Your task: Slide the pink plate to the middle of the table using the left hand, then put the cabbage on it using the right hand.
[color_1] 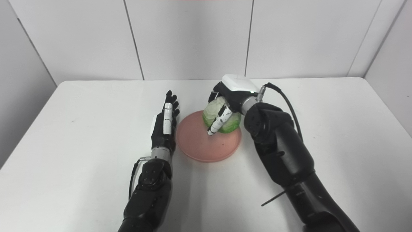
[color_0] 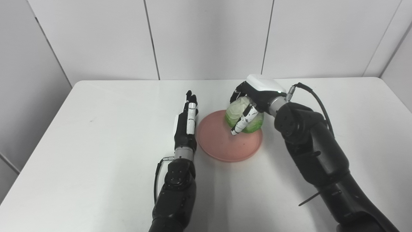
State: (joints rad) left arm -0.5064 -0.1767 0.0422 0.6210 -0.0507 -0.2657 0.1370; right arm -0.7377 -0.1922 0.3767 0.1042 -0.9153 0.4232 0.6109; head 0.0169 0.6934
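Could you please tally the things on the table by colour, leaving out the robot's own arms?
Pink: 1, the plate
Green: 1, the cabbage, held over the plate's far right part by the right robot hand
Total: 2

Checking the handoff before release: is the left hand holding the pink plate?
No, the left hand is held edge-on, fingers extended, beside the pink plate, gripping nothing.

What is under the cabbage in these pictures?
The pink plate lies under the cabbage, at its far right part; the right hand grips it. Actual contact is hidden.
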